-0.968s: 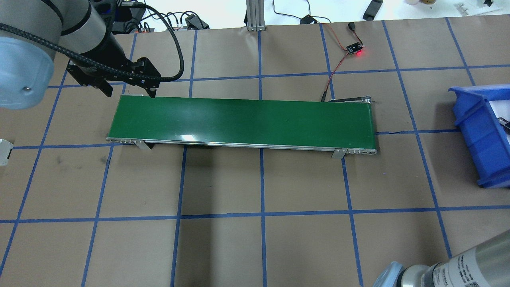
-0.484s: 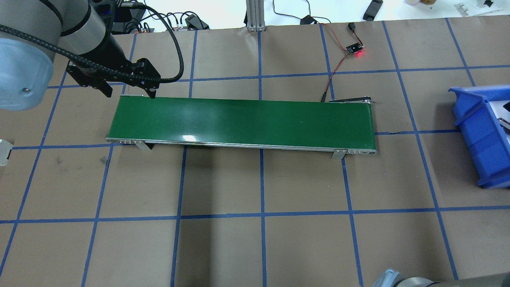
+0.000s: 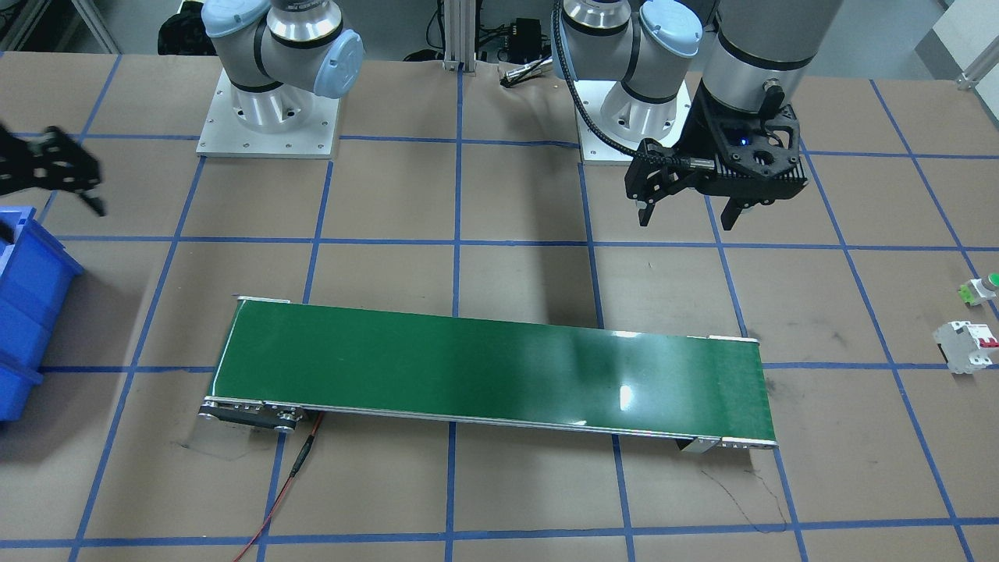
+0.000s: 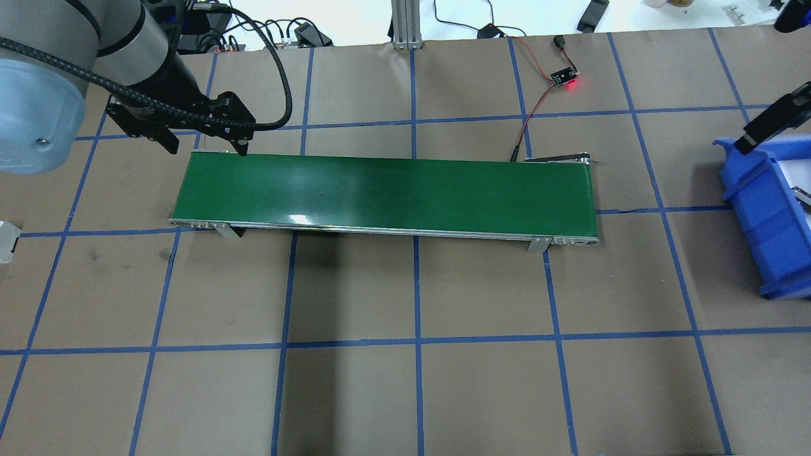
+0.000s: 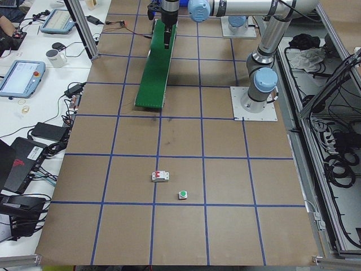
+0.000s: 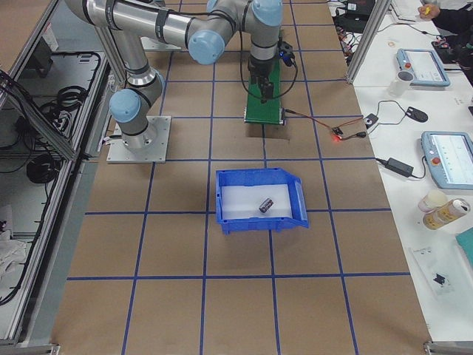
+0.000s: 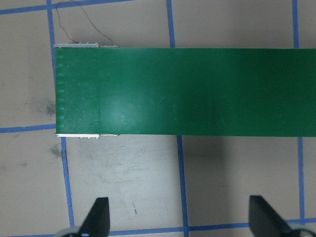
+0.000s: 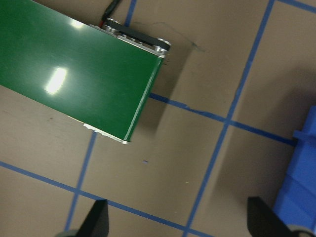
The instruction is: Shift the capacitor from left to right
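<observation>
The capacitor [image 6: 266,204], a small dark cylinder, lies on the white floor of the blue bin [image 6: 251,176] at the table's right end. My left gripper [image 4: 206,149] is open and empty. It hangs over the table just behind the left end of the green conveyor [image 4: 386,193], and the left wrist view shows it too [image 7: 180,217]. My right gripper [image 8: 177,219] is open and empty. It hovers between the conveyor's right end and the bin, and one of its fingers [image 4: 766,123] shows above the bin's corner.
A white circuit breaker [image 3: 966,346] and a green push button [image 3: 982,289] lie on the table beyond the conveyor's left end. A sensor board with a red light [image 4: 564,79] and its wires lie behind the conveyor's right end.
My right arm's elbow has left the bottom edge of the overhead view and its gripper has come in at the upper right by the bin. My left arm has not moved.
</observation>
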Controlling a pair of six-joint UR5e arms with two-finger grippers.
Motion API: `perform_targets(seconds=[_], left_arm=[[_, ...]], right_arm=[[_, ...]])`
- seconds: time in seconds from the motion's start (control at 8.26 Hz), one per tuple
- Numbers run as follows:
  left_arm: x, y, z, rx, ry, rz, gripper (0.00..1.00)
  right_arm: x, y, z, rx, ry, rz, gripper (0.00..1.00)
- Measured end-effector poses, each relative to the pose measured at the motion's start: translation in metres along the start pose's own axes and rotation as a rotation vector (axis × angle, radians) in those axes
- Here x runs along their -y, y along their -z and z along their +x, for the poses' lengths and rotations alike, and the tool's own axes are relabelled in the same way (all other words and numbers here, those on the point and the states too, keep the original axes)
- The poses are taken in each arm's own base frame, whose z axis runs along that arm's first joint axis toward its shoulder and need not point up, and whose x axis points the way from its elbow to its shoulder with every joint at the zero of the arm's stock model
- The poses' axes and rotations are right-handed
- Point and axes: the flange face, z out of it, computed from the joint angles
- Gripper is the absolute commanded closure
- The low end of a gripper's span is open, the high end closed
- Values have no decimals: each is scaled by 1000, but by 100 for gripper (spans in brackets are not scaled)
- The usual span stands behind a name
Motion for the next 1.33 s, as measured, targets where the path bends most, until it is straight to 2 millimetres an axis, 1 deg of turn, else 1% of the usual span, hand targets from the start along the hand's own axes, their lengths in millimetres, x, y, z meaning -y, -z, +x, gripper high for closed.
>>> perform_targets(seconds=[0.12, 0.24, 0.36, 0.48, 0.61, 0.73, 1.33], left_arm=[[0, 0, 0, 0, 0, 0, 0], [0, 0, 0, 0, -1, 0, 0], [0, 0, 0, 0, -1, 0, 0], [0, 0, 0, 0, -1, 0, 0], [0, 0, 0, 0, -2, 0, 0], [0, 0, 0, 0, -1, 0, 0], [0, 0, 0, 0, 3, 0, 0]], right_arm=[[15, 1, -54, -8, -64, -19, 0], [27, -2, -106, -25, -110, -30, 0], [36, -3, -148, -47, -140, -17, 0], [42, -5, -174, -61, -152, 0, 0], [45, -6, -186, -67, -157, 10, 0], [46, -6, -191, -70, -158, 14, 0], [45, -8, -202, -67, -184, 14, 0]])
